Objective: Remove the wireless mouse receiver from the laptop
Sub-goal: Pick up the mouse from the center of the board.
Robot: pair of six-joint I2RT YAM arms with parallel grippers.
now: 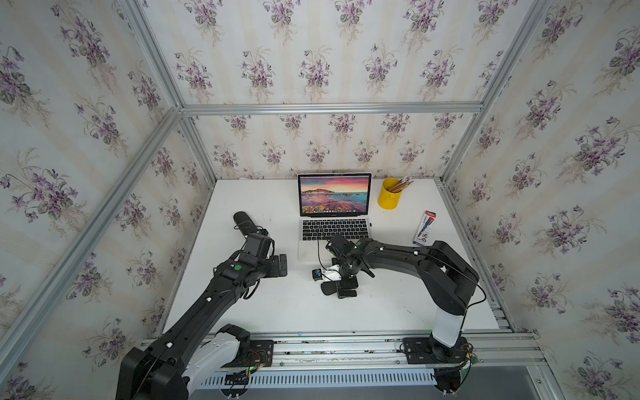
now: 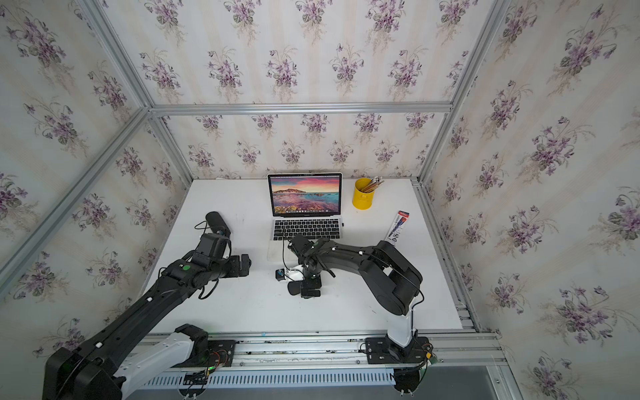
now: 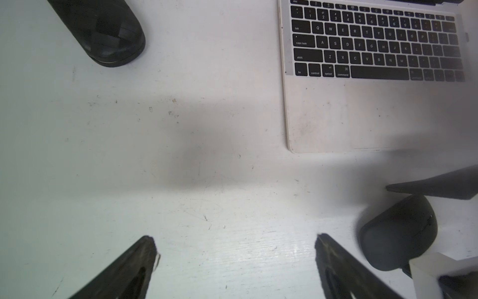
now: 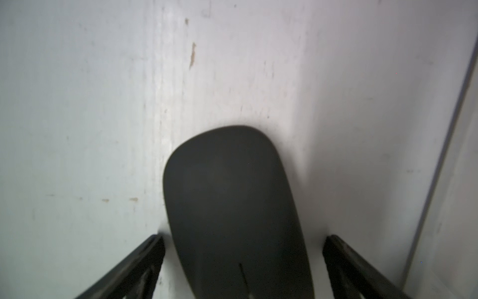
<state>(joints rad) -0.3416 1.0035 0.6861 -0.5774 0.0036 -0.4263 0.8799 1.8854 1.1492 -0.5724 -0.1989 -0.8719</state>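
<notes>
The laptop (image 1: 334, 214) (image 2: 304, 214) stands open at the back middle of the table, its screen showing a pink sunset seascape. The wireless mouse receiver (image 1: 370, 224) (image 2: 343, 224) is a tiny black stub on the laptop's right edge beside the keyboard. My left gripper (image 1: 282, 266) (image 3: 236, 242) hovers open over bare table, left of the laptop's front corner. My right gripper (image 4: 244, 239) (image 1: 343, 289) is open and points down in front of the laptop. Its fingers straddle a black mouse (image 4: 232, 207) (image 1: 327, 288) with a gap on each side.
A long black rounded case (image 1: 244, 221) (image 3: 103, 31) lies left of the laptop, behind my left wrist. A yellow cup of pencils (image 1: 388, 195) stands right of the screen. A pen packet (image 1: 425, 228) lies near the right edge.
</notes>
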